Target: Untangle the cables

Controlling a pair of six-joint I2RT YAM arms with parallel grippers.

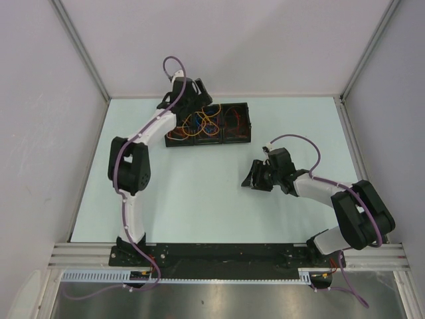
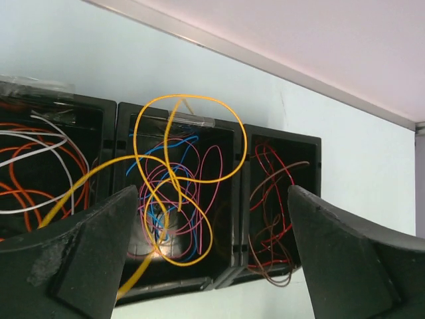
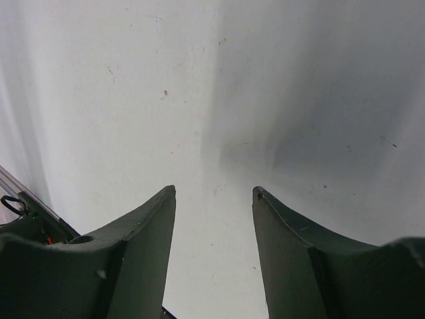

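Left gripper [image 2: 211, 193], jaws wide over the black plastic tray [image 2: 282, 135], needed to pinch only the thin yellow cable loop [image 2: 199, 97]; right gripper [image 3: 214, 189] gaped, empty.

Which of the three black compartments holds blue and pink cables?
The middle compartment; the left compartment holds orange and white cables, the right compartment red and brown cables.

Robot arms: two, the left arm [image 1: 136, 166] and the right arm [image 1: 332, 196].
Black bins [image 2: 240, 199]: three, in one row.
Cables [image 2: 179, 199]: seven colours. The yellow cable [image 2: 245, 141] is one; the others are too tangled to count.
Bench [image 1: 199, 206]: one.
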